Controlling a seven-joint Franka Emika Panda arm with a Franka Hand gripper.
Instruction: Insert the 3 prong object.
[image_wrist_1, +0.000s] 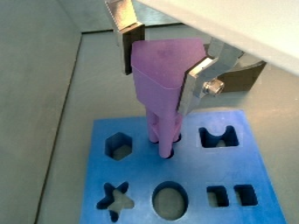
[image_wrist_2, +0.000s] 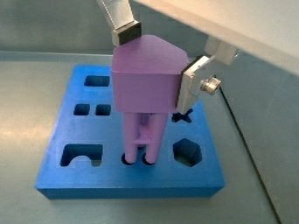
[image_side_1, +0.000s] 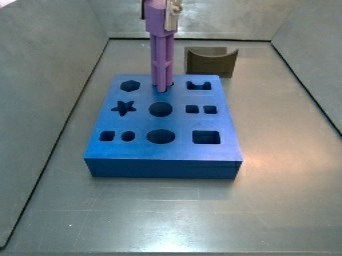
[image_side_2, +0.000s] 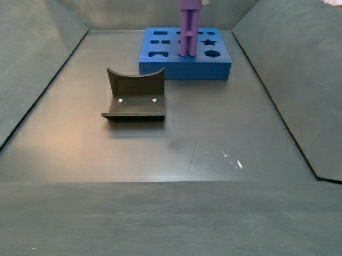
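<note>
My gripper (image_wrist_1: 166, 66) is shut on the wide head of the 3 prong object (image_wrist_1: 162, 79), a lilac-purple piece that hangs upright over the blue block (image_wrist_1: 140, 179). Its rods reach down to the block's top, and their tips appear to sit at three small round holes between the hexagon hole (image_wrist_1: 119, 146) and the arch-shaped hole (image_wrist_1: 218, 136). Another wrist view shows the gripper (image_wrist_2: 160, 59) on the piece (image_wrist_2: 146, 87), rod tips at the block (image_wrist_2: 70, 179). In both side views the piece (image_side_1: 160, 50) (image_side_2: 191, 28) stands upright on the block (image_side_1: 167, 150) (image_side_2: 201, 68), with the gripper (image_side_1: 162, 8) at its top.
The blue block has several other shaped holes, among them a star (image_wrist_1: 114, 199), an oval (image_wrist_1: 170, 201) and two small rectangles (image_wrist_1: 232, 196). A brown curved block (image_side_1: 210, 62) (image_side_2: 134, 95) lies on the grey floor apart from the blue block. Grey walls enclose the floor.
</note>
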